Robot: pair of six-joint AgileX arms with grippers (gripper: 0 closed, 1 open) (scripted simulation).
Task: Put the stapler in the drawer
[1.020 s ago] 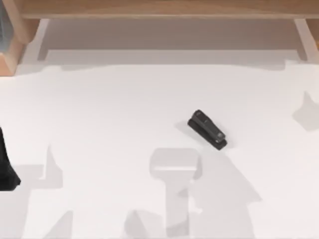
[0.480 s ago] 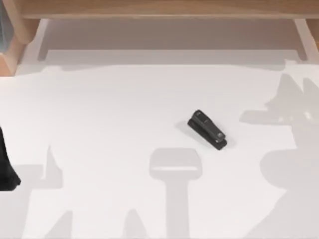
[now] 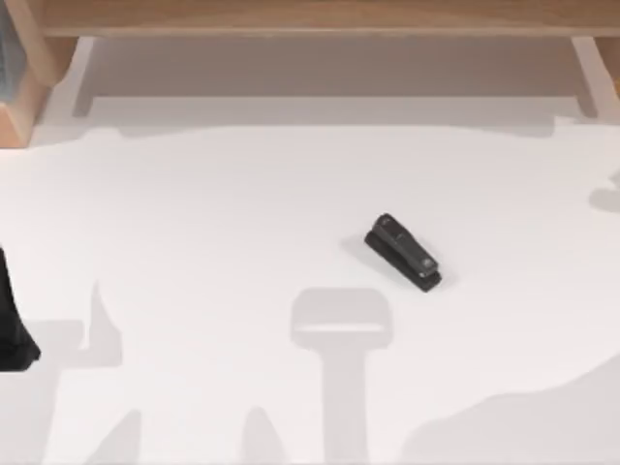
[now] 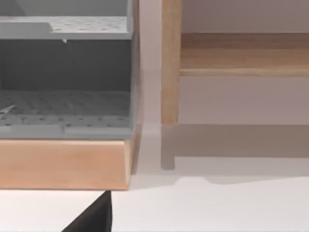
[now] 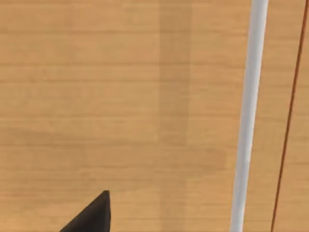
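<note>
On the white desk [image 3: 213, 223], a little right of its middle and well clear of every edge, lies the stapler [image 3: 404, 253], a small black elongated body set diagonally, its rounded end toward the far left and its other end toward the near right. It rests flat on the desk surface with nothing touching it. Along the desk's far edge runs the wooden cabinet [image 3: 310, 16], and beneath its front is open space, with the cabinet's shadow on the desk; no pulled-out drawer shows. The stapler lies near of this cabinet, apart from it. At the desk's left edge, toward the near corner, a dark part of the left arm [image 3: 14, 334] shows (parked; whether its jaws are spread or pressed together cannot be told). The left wrist view faces the far left corner: a grey perforated shelf unit [image 4: 65, 104] on a wooden base [image 4: 63, 164], and beside it a wooden post [image 4: 170, 63]. The right wrist view faces a wooden panel [image 5: 120, 96] crossed by 1 white bar [image 5: 247, 116]; the state of the right arm's jaws cannot be told either.
</note>
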